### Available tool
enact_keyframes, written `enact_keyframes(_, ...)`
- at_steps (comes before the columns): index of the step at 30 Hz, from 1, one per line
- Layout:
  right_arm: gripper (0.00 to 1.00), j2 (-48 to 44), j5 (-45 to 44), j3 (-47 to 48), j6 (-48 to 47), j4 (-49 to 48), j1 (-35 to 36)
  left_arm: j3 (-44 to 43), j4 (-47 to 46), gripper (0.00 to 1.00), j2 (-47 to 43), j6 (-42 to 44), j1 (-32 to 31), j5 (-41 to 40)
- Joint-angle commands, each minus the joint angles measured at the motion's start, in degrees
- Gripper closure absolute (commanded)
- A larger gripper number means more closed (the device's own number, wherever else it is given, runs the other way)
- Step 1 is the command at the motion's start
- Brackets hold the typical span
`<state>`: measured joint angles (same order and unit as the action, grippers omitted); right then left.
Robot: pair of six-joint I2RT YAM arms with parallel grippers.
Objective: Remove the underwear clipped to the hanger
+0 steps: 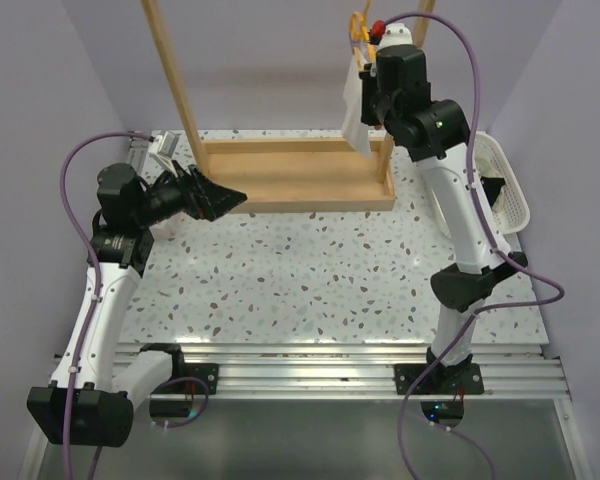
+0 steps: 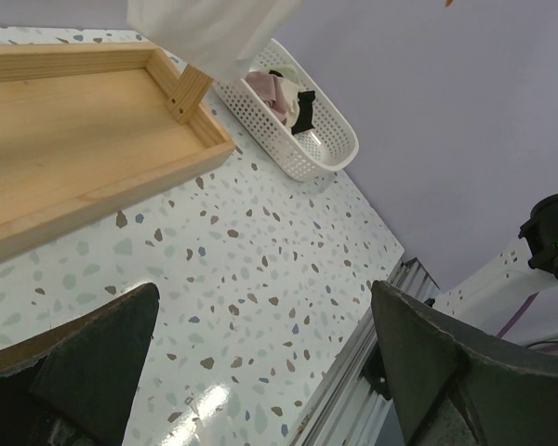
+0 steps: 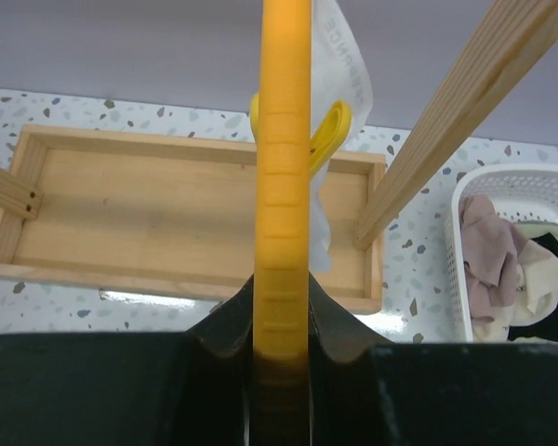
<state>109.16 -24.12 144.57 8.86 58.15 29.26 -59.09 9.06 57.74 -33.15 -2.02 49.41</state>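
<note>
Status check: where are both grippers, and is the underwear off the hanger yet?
Right gripper shut on the hanger. Left gripper open, empty, low by the wooden rack base. Underwear clipped on, hanging free.

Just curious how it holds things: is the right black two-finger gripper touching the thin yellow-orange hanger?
Touching. The right wrist view shows the yellow-orange hanger running between the black fingers of the right gripper, pinched with no gap either side.
</note>
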Motion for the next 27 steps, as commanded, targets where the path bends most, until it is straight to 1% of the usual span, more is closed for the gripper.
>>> enact_keyframes(1,1.0,-6.33,4.69,-1.39,-1.92,-8.39,-0.78,0.56,-0.09,0.0,-1.04,1.68,-0.35,0.07)
enact_keyframes(2,1.0,-6.94,6.44,-1.83,-1.75,-9.27,-1.3,0.56,-0.09,0.0,-1.05,1.68,-0.35,0.07)
enact_keyframes(6,1.0,-6.77,8.12,-1.66,-1.04,-11.3,-1.66,0.47,-0.09,0.0,-0.87,1.68,-0.35,0.07)
enact_keyframes(10,1.0,-8.18,9.88,-4.64,-0.25,-14.46,-1.75,0.56,-0.09,0.0,-0.87,1.86,-0.35,0.07)
enact_keyframes(16,1.0,-10.1,12.34,-5.88,1.07,-13.94,-1.66,0.38,0.26,0.0,-0.87,2.21,-0.35,-0.1)
enact_keyframes(19,1.0,-14.04,14.26,-9.82,1.59,-14.55,-1.66,-0.41,0.87,0.0,-0.52,2.47,-0.35,-0.28)
enact_keyframes(21,1.0,-17.56,15.67,-15.96,2.03,-17.26,-1.66,-1.37,1.48,0.0,-0.43,2.47,-0.35,-0.1)
enact_keyframes(22,1.0,-21.58,17.16,-18.69,2.21,-18.93,-1.74,-2.16,1.31,0.0,-0.26,2.39,-0.35,0.07)
enact_keyframes(23,1.0,-23.28,17.44,-23.93,2.3,-20.69,-1.66,-2.6,1.31,0.0,-0.17,2.3,-0.35,0.16)
enact_keyframes(24,1.0,-24.69,17.7,-25.81,2.21,-22.97,-1.74,-3.31,1.05,0.0,0.09,2.12,-0.35,0.25)
enact_keyframes(27,1.0,-28.03,18.67,-30.04,1.51,-24.31,-1.66,-4.71,1.22,0.0,1.15,2.38,-0.35,0.69)
